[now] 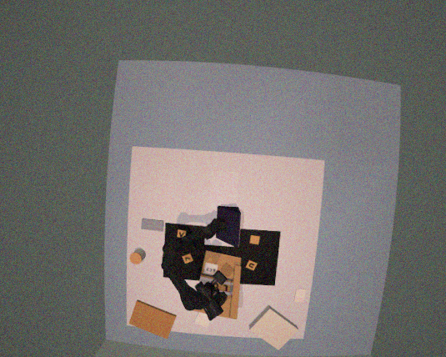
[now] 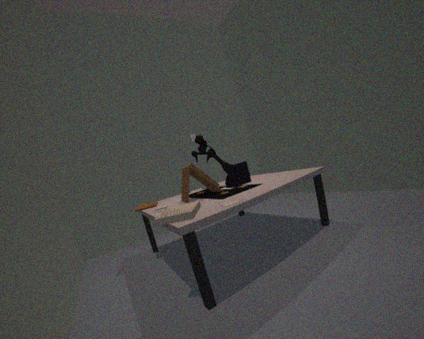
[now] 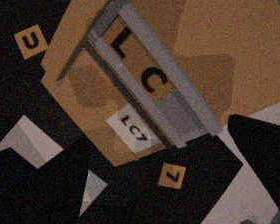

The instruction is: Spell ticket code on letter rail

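White paper ticket (image 1: 211, 268) (image 3: 134, 129) reads LC7; above it, grey letter rail (image 3: 166, 70) holds wooden L and C tiles (image 3: 139, 60), ordered to match; orange square 7 tile (image 1: 187, 258) (image 3: 172, 176) waits beyond the ticket, probably next; black gripper (image 1: 219, 288) (image 2: 202, 159) empty, fingers apart

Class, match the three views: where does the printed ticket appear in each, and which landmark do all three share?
Top: the ticket is below the picture's centre, near the board's upper left corner.
Exterior: not seen.
Wrist: just below the picture's centre, reading LC7, up and left of the loose 7 tile.
Shared landmark: the wooden board.
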You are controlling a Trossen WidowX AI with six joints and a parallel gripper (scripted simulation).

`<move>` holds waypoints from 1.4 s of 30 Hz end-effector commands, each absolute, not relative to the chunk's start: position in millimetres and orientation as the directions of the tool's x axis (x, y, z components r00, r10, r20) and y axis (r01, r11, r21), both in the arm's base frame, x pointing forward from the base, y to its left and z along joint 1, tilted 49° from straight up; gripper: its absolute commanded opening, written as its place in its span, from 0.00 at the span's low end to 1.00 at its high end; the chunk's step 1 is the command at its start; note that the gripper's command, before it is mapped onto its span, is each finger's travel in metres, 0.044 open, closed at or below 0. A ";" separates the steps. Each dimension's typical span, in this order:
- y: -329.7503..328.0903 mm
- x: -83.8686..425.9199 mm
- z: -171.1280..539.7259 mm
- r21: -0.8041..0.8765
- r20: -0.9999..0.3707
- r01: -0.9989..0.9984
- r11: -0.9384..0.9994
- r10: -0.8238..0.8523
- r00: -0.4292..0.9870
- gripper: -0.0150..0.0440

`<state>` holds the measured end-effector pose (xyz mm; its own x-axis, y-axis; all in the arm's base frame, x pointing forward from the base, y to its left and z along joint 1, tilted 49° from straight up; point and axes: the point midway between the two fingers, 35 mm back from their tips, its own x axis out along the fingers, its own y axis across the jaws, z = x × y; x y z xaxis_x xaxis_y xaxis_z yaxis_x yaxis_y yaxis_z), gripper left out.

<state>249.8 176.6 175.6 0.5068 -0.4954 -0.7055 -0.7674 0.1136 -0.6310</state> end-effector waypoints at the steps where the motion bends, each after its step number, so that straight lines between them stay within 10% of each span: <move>1: 204.4 200.3 204.6 -0.359 -0.761 -0.738 -0.571 -0.279 0.586 1.00; 26: 202.1 203.4 204.5 -0.371 -0.763 -0.751 -0.546 -0.282 0.582 0.91; 34: 142.9 263.1 204.4 -0.539 -0.790 -0.842 0.002 -0.348 0.504 0.83; 42: 45.1 312.3 208.6 -0.604 -0.797 -0.532 0.594 -0.427 0.428 0.83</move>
<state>299.8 81.6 206.1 0.4515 -0.4051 -0.7950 -0.6885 0.4085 -0.5992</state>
